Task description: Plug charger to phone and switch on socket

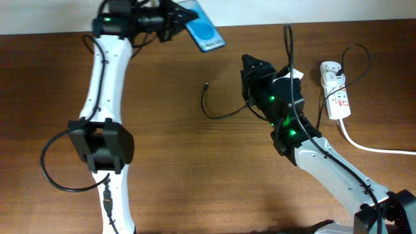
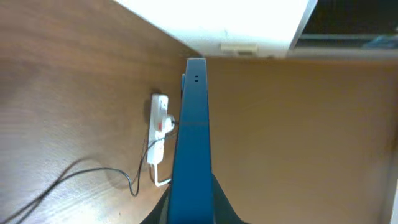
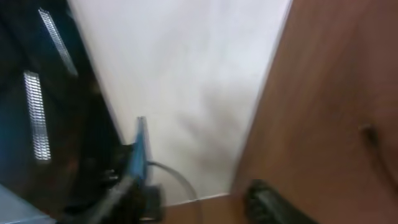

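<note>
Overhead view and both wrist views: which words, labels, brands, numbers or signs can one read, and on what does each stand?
No text is readable in any view.
Slim smartphone with bright blue screen, held in the left gripper: a pale circle shows; any lettering is too small to read.
White elongated power strip: red marks, too small to read.

Overhead view evenly lit, faint soft shadows on the worktop (image 1: 195, 182), white wall (image 2: 217, 18) overexposed in the left wrist view, right wrist view heavily smeared by motion blur, darkened at its left edge
</note>
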